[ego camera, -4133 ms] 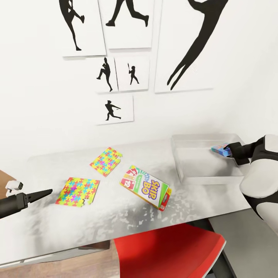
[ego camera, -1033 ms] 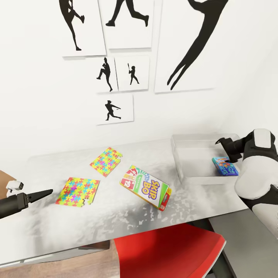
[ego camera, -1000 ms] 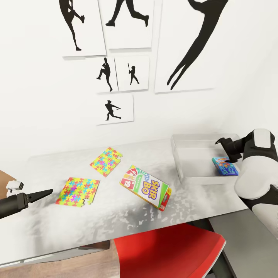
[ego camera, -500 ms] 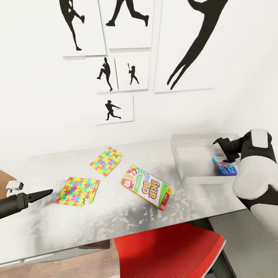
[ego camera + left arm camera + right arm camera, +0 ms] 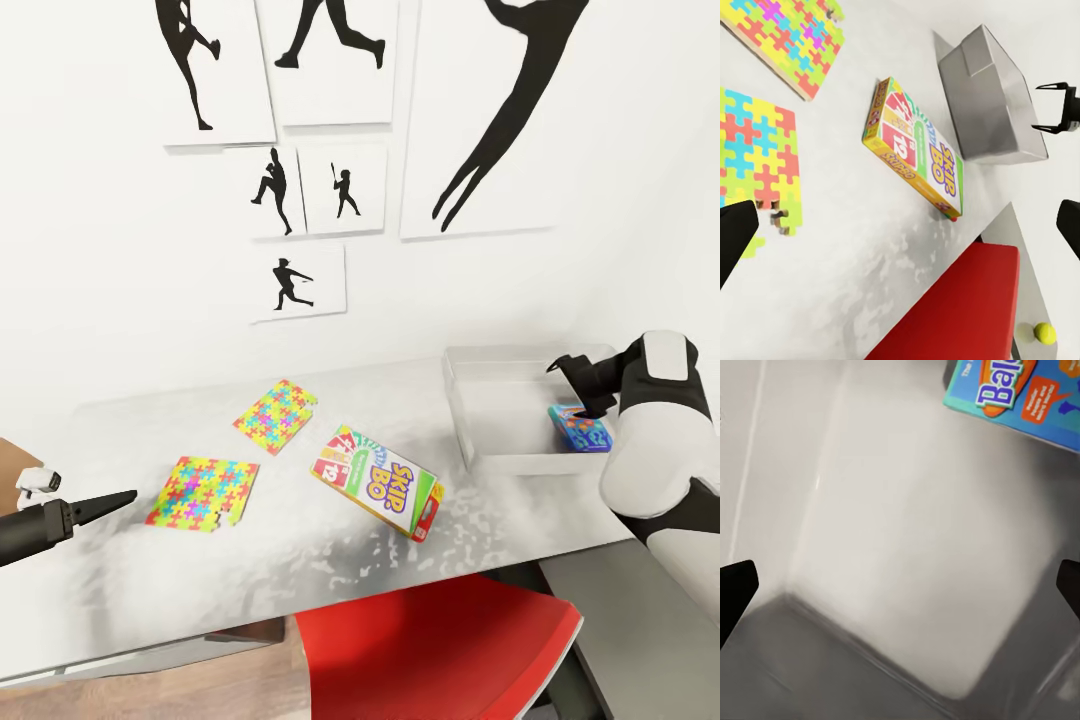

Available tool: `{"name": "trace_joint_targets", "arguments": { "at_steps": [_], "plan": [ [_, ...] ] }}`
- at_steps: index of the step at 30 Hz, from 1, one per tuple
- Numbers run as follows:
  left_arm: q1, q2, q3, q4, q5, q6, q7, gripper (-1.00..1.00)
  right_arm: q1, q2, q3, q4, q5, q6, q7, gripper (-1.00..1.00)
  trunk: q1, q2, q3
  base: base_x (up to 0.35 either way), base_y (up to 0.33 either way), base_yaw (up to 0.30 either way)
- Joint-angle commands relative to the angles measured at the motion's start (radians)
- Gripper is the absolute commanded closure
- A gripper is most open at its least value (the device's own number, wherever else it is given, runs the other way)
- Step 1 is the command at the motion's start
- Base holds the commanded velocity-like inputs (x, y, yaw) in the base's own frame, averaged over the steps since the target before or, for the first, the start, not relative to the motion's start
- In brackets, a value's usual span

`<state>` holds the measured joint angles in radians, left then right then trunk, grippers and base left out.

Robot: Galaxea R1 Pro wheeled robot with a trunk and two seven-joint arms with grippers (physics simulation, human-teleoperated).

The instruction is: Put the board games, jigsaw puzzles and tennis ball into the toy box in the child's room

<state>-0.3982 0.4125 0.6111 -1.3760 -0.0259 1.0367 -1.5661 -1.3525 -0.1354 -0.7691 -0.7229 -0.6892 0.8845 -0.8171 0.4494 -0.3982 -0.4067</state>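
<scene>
White surface [image 5: 300, 560]: glossy top across the lower half of the head view, wall with black silhouette pictures [image 5: 300, 285] behind it.
Red chair [image 5: 440, 650]: bottom centre of head view, tucked under the front edge of the surface.
Toy box [image 5: 470, 420]: light grey bin on the surface, right of centre in head view; in the left wrist view it sits at upper right [image 5: 982, 90].
Skip-Bo game [image 5: 378, 482]: green-white box lying flat on the surface, mid-frame, left of the toy box and apart from it; also [image 5: 916, 154].
Jigsaw puzzles: near one [image 5: 202, 494] at lower left of the surface, a few pieces loose at its corner; far one [image 5: 276, 417] closer to the wall, between the near one and the Skip-Bo game.
Blue game box [image 5: 580, 428]: lying inside the toy box at its right end; blue lid with orange print at the upper right of the right wrist view [image 5: 1020, 397].
Right end effector [image 5: 578, 385]: fingers apart, holding nothing, over the toy box just above the blue game box; also [image 5: 1056, 109].
Left end effector [image 5: 105, 502]: far left of head view, low over the surface beside the near puzzle; dark fingertips sit at opposite edges of the left wrist view, so spread wide, empty.
Tennis ball [image 5: 1044, 332]: small yellow-green, lower right corner of left wrist view, on a dark grey section beyond the chair.
</scene>
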Motion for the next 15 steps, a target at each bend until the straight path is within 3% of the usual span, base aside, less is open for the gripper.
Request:
{"name": "trace_joint_targets", "arguments": {
  "at_steps": [1, 15],
  "plan": [
    [-0.001, 0.0, 0.0, -0.001, -0.003, 0.011, -0.005, -1.0, -0.001, 0.0, 0.0, -0.001, -0.01, 0.002, -0.01, -1.0, 0.001, -0.002, -0.002, -0.003, 0.0, 0.0],
    [-0.001, 0.001, -0.001, -0.001, -0.002, 0.011, -0.005, -1.0, -0.003, 0.01, 0.005, -0.006, -0.01, 0.008, -0.004, -1.0, 0.001, -0.002, 0.009, -0.002, 0.0, 0.0]
  ]
}}
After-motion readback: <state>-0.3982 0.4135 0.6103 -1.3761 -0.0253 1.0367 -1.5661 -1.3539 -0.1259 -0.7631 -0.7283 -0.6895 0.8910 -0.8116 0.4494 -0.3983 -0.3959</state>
